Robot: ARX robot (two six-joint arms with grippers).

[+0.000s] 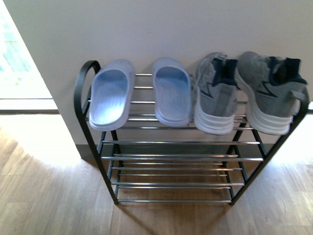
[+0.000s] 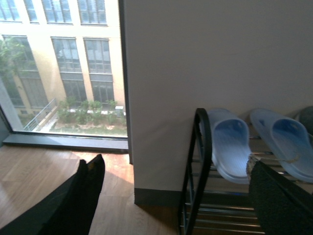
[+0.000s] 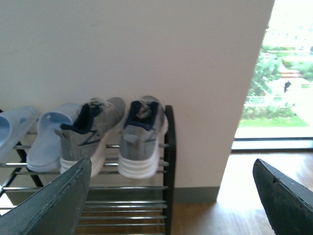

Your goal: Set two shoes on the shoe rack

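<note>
The shoe rack (image 1: 176, 157) stands against the wall in the front view. Two grey sneakers (image 1: 217, 93) (image 1: 271, 90) rest heel-down on the right half of its top tier. Two light-blue slide sandals (image 1: 111, 93) (image 1: 172, 90) lie on the left half. No arm shows in the front view. My left gripper (image 2: 176, 178) is open, back from the rack's left end (image 2: 201, 161), with the sandals (image 2: 229, 144) beyond. My right gripper (image 3: 171, 186) is open, back from the rack's right end (image 3: 169, 161), with both sneakers (image 3: 142, 134) (image 3: 90, 132) ahead. Nothing is between either pair of fingers.
The rack's lower tiers (image 1: 173, 183) hold nothing. The white wall (image 1: 161, 29) is directly behind the rack. Wooden floor (image 1: 54, 196) spreads around it. Large windows (image 2: 63, 68) (image 3: 279, 83) flank the wall column on both sides.
</note>
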